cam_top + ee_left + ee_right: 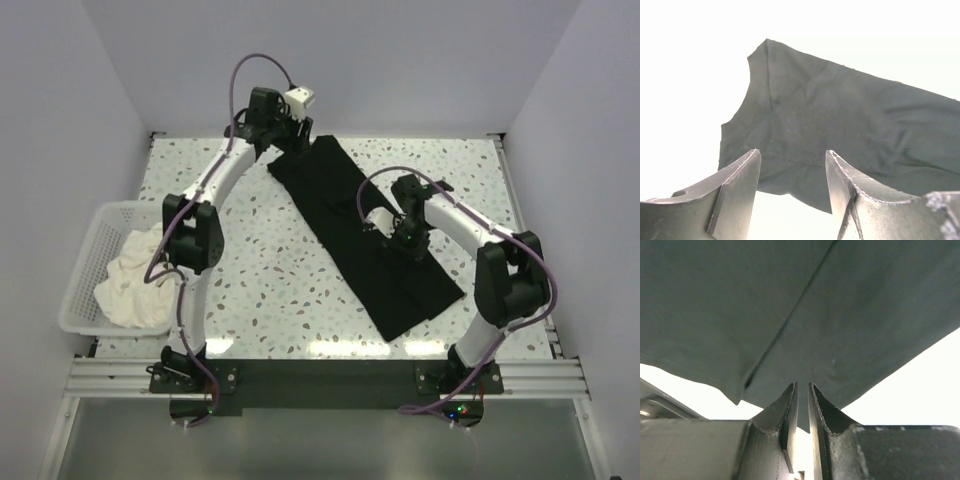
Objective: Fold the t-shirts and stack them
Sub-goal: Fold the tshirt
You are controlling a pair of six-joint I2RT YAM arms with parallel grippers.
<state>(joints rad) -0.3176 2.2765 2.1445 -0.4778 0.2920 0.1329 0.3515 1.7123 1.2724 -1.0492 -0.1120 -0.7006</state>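
The black t-shirt (345, 215) lies as a long folded strip running diagonally from the far left towards the near right of the table. My left gripper (283, 140) is open just over its far end; in the left wrist view (792, 155) the shirt's sleeve and edge (840, 125) lie between and beyond the fingers. My right gripper (408, 240) is at the strip's right edge; in the right wrist view (802, 385) its jaws are nearly closed above a corner of the black fabric (790, 305). The white t-shirt (130, 285) lies crumpled in the basket.
A white plastic lattice basket (85, 255) stands at the table's left edge. The speckled tabletop (250, 260) is walled by white panels on the left, right and back. A metal rail (320, 375) carries both arm bases at the near edge.
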